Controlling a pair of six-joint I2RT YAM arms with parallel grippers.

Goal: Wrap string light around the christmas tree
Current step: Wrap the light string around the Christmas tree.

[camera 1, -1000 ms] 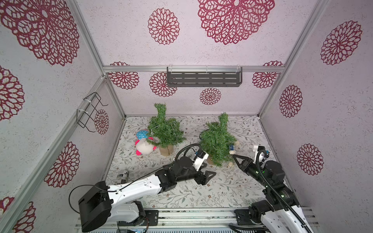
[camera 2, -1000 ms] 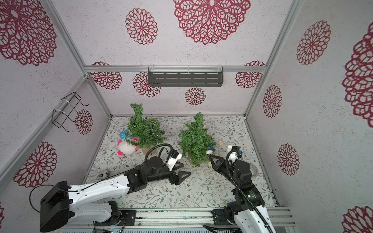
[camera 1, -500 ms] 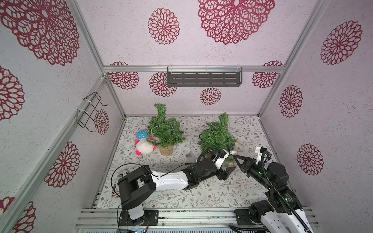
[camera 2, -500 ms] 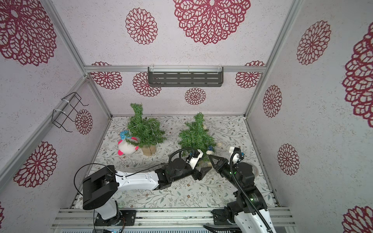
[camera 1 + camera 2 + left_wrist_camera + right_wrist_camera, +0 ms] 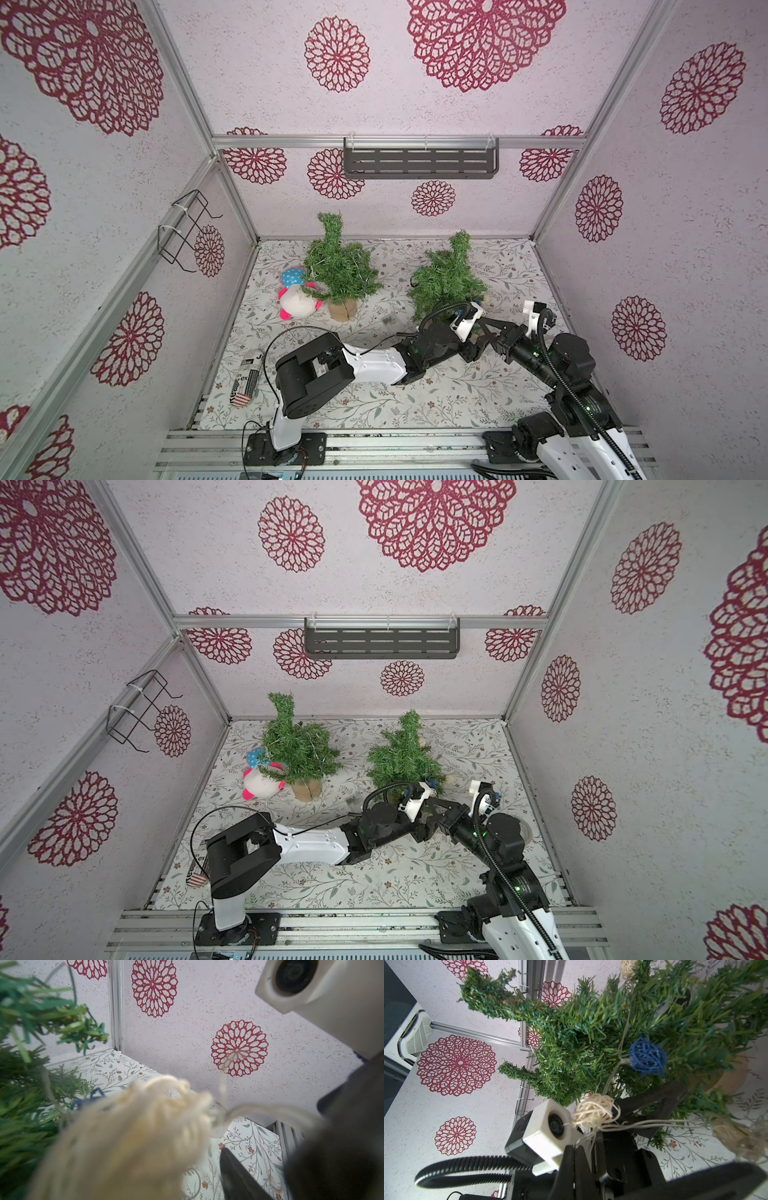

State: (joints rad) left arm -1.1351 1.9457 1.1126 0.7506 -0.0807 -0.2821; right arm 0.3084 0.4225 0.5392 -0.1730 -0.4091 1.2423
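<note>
The christmas tree (image 5: 449,278) with the string light stands at the right of the mat, in both top views. The light's thin wire carries a blue ball (image 5: 646,1056) hung in the branches and a cream ball (image 5: 593,1113) lower down. My right gripper (image 5: 574,1148) is shut on the wire just below the cream ball, at the tree's front (image 5: 484,324). My left gripper (image 5: 478,347) sits right beside it. One left finger (image 5: 234,1176) shows apart from the cream ball (image 5: 135,1136), which fills that view and hides the other finger.
A second tree in a tan pot (image 5: 340,270) stands at the back left with a plush toy (image 5: 297,299) against it. A printed can (image 5: 248,378) lies at the front left. A dark shelf (image 5: 419,158) and a wire rack (image 5: 185,232) hang on the walls.
My left arm has swung right from the middle of the mat to the tree's base, beside the right gripper, and its jaws have narrowed. The right gripper has stayed shut.
</note>
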